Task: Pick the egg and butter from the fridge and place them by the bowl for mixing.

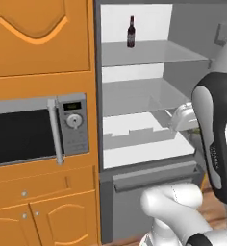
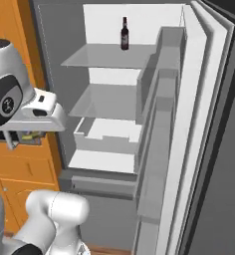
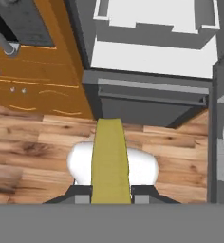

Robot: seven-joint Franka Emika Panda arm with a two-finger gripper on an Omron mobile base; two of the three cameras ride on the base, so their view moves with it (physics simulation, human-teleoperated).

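My gripper is shut on the butter, a yellow stick that juts out between the two finger tips over the wooden floor. The hand hangs in front of the open fridge, level with its pale drawer, and points downward. In the right base view the gripper sits left of the fridge opening with a yellowish bit between its fingers. The egg and the bowl are out of view.
A dark red-labelled bottle stands on the top fridge shelf. The fridge door is swung wide open to the right. A silver-handled microwave sits in orange cabinets left of the fridge. Wooden floor lies below.
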